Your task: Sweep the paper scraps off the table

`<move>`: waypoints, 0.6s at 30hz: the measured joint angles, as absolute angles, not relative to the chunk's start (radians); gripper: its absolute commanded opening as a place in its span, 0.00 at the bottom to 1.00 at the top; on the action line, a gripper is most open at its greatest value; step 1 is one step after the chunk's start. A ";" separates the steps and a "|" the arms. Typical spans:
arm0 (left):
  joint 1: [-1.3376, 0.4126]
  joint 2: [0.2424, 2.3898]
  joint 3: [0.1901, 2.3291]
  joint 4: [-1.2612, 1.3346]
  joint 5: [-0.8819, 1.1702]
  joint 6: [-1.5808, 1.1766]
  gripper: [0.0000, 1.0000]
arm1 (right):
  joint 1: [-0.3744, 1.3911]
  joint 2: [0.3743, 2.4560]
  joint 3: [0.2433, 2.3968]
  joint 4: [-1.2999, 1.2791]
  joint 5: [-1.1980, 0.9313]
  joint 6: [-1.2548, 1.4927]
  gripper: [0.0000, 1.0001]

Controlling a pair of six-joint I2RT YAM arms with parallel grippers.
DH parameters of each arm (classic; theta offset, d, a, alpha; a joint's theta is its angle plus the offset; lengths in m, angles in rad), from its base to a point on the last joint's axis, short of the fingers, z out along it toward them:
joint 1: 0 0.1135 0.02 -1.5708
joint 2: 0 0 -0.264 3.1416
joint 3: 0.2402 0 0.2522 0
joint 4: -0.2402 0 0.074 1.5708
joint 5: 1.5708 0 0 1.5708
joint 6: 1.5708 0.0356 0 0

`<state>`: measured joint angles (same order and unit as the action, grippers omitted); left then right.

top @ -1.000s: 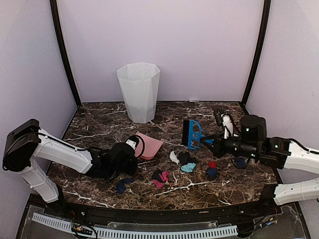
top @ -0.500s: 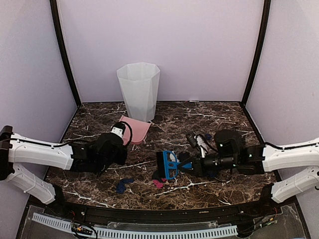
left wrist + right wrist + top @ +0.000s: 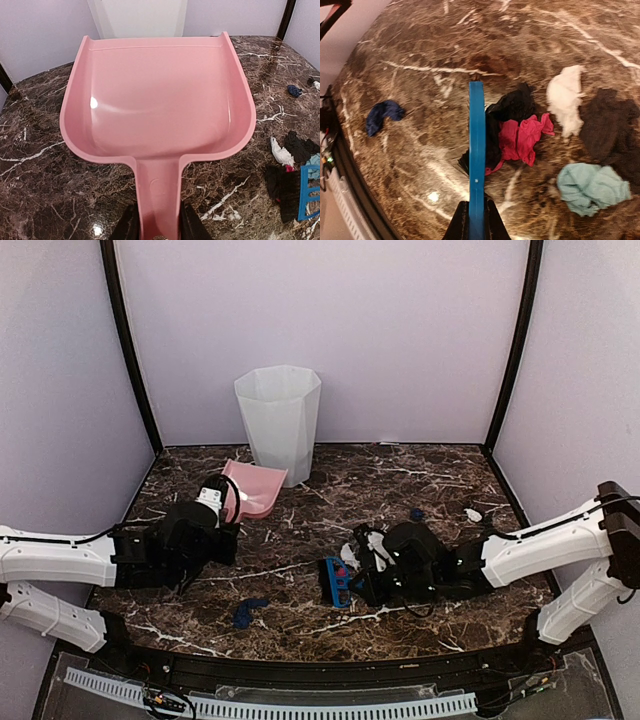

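My left gripper point(image 3: 157, 226) is shut on the handle of the pink dustpan point(image 3: 155, 100), held tilted off the table near the bin; the pan point(image 3: 250, 490) is empty. My right gripper point(image 3: 476, 220) is shut on the blue hand brush point(image 3: 476, 150), whose bristles touch the table point(image 3: 400, 470) at the left edge of a scrap cluster. The cluster holds a black wad point(image 3: 512, 105), a magenta wad point(image 3: 525, 140), a white wad point(image 3: 565, 97), a teal wad point(image 3: 592, 187) and another black wad point(image 3: 607, 125). A navy wad point(image 3: 384, 115) lies alone, left of the brush point(image 3: 336, 582).
A white faceted waste bin point(image 3: 279, 424) stands at the back left, just behind the dustpan. A small navy wad point(image 3: 416, 514) and a small white wad point(image 3: 474, 513) lie apart at the right. The black front rim point(image 3: 320, 665) bounds the near side.
My right arm has swung the brush left and down onto the table at the scraps. My left arm has drawn the dustpan back and left, raising it toward the bin.
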<state>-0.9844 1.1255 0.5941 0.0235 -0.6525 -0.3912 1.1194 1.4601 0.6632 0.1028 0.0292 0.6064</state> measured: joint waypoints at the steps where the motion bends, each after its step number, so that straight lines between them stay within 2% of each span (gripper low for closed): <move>1: -0.984 1.126 0.591 0.033 -0.642 -0.385 0.00 | 1.119 1.457 0.672 0.084 0.080 0.605 0.00; 10: -0.984 1.126 0.579 0.096 -0.511 -0.338 0.00 | 1.112 1.391 0.691 -0.078 0.410 0.570 0.00; 18: -0.998 1.126 0.575 0.134 -0.400 -0.307 0.00 | 1.074 1.179 0.667 -0.009 0.393 0.450 0.00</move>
